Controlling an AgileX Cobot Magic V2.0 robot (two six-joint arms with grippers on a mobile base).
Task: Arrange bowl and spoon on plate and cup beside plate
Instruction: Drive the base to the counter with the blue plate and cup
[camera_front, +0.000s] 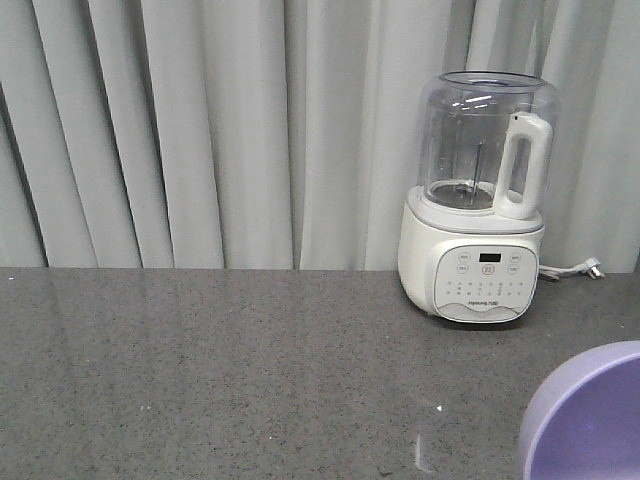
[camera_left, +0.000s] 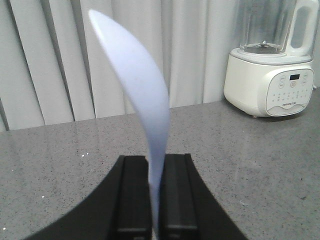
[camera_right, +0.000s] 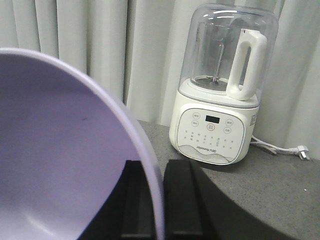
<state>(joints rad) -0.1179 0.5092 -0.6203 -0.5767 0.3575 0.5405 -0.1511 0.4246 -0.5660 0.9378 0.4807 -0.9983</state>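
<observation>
Between left gripper (camera_left: 156, 167) pads (camera_left: 134, 195) — curved, pale-blue spoon (camera_left: 140, 85).

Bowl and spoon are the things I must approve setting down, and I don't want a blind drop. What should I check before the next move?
1. Left gripper shut on the spoon, which stands upright: ok.
2. Right gripper pinching the rim of the bowl: ok.
3. Plate in sight: not ok, no view shows it.
4. Cup in sight: not ok, same.
5. Blender apart from the bowl, at the back of the counter: ok.
</observation>
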